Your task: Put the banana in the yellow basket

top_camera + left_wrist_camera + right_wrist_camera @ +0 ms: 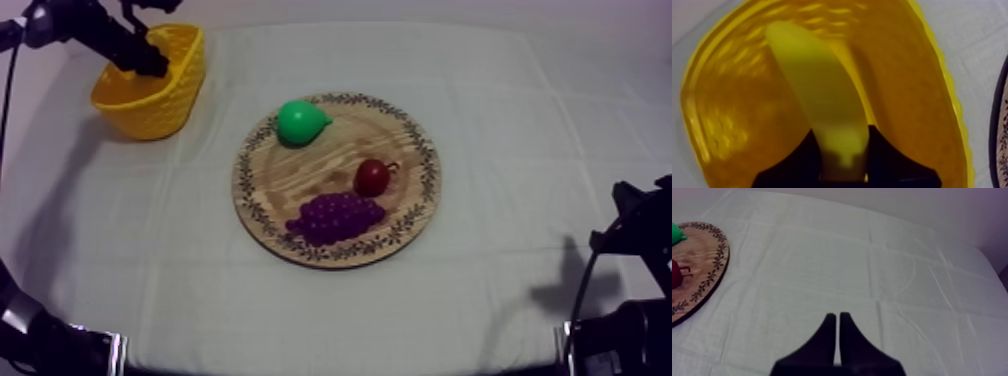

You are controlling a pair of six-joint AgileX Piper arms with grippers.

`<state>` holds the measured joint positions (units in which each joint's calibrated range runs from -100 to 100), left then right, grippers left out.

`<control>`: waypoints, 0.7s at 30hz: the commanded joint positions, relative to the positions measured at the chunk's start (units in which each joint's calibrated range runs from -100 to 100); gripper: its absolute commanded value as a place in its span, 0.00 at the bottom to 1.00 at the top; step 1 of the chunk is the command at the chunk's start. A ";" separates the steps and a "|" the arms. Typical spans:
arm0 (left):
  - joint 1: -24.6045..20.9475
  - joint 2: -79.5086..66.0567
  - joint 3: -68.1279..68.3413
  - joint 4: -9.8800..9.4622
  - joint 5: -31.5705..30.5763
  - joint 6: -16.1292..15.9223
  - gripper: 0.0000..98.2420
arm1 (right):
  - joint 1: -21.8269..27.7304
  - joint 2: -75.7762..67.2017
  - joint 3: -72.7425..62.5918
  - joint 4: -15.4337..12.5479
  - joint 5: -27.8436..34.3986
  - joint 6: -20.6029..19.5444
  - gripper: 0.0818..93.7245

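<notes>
The yellow banana [817, 85] hangs inside the yellow basket [912, 100], pointing toward its far wall, with my left gripper [843, 131] shut on its near end. In the top view the left gripper [150, 62] reaches down into the basket [150, 95] at the table's far left. The round wooden board [330, 165] lies mid-table and carries a green pear [300, 122], a small red fruit [372, 177] and purple grapes [335, 217]. My right gripper [837, 316] is shut on nothing, low over bare cloth to the right of the board [702, 263].
The right arm [630, 235] rests at the table's right edge. Bare cloth lies between the basket and the board, and between the board and the right arm.
</notes>
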<state>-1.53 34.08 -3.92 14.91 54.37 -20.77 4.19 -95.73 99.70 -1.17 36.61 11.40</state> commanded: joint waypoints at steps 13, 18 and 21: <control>-0.82 2.75 0.83 5.66 1.27 -4.99 0.26 | 0.02 -0.02 -0.03 0.02 0.00 0.00 0.00; -1.52 3.03 1.23 7.85 2.25 -6.71 0.31 | 0.02 -0.02 -0.03 0.02 0.00 0.00 0.00; -1.81 3.05 1.55 8.74 2.46 -7.43 0.34 | 0.02 -0.02 -0.03 0.02 0.00 0.00 0.00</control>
<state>-3.33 37.12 -2.45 23.51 56.82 -28.05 4.19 -95.73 99.70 -1.17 36.61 11.40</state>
